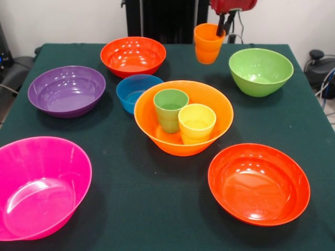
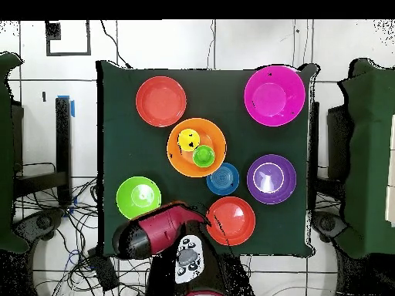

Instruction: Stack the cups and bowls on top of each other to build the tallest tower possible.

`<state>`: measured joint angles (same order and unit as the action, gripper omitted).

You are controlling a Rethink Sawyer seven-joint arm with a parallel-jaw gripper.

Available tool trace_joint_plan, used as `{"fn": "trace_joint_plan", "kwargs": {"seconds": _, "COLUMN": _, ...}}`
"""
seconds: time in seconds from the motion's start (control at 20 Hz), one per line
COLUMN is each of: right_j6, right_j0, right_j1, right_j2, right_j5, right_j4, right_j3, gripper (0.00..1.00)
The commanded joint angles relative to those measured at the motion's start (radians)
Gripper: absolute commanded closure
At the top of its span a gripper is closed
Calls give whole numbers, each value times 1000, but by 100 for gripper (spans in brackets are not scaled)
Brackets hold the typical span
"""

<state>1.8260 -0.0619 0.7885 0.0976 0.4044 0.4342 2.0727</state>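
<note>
The gripper [image 1: 225,25] pinches the orange cup [image 1: 208,43] by its rim, lifted clear of the table's [image 1: 157,209] far side between the red-orange bowl [image 1: 133,55] and lime bowl [image 1: 260,71]. The glossy green cup [image 1: 170,109] and yellow cup [image 1: 197,123] stand upright, touching, inside the big light orange bowl [image 1: 183,117] mid-table.

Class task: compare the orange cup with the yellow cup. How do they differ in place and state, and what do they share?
The orange cup hangs above the table, gripped at its rim by the gripper; the yellow cup stands free inside the light orange bowl. The orange cup has no neighbour touching it; the yellow cup stands against the green cup. Both are upright, small, ridged tumblers.
</note>
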Motion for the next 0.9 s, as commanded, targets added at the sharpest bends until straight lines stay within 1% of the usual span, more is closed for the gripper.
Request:
{"fn": "trace_joint_plan", "kwargs": {"seconds": 0.05, "right_j6": -69, "right_j0": -18, "right_j1": 21, "right_j2": 137, "right_j5": 220, "right_j4": -48, "right_j3": -98, "gripper": 100}}
{"fn": "trace_joint_plan", "kwargs": {"seconds": 0.25, "right_j6": -79, "right_j0": -24, "right_j1": 14, "right_j2": 157, "right_j5": 251, "right_j4": -42, "right_j3": -127, "gripper": 100}}
{"fn": "trace_joint_plan", "kwargs": {"seconds": 0.4, "right_j6": -99, "right_j0": -17, "right_j1": -6, "right_j2": 174, "right_j5": 296, "right_j4": -22, "right_j3": -173, "gripper": 100}}
{"fn": "trace_joint_plan", "kwargs": {"seconds": 0.5, "right_j6": -109, "right_j0": -27, "right_j1": -21, "right_j2": 192, "right_j5": 307, "right_j4": -19, "right_j3": -185, "gripper": 100}}
{"fn": "trace_joint_plan", "kwargs": {"seconds": 0.75, "right_j6": -144, "right_j0": -51, "right_j1": -49, "right_j2": 233, "right_j5": 301, "right_j4": 6, "right_j3": -211, "gripper": 100}}
{"fn": "trace_joint_plan", "kwargs": {"seconds": 0.9, "right_j6": -156, "right_j0": -58, "right_j1": -66, "right_j2": 252, "right_j5": 303, "right_j4": 27, "right_j3": -244, "gripper": 100}}
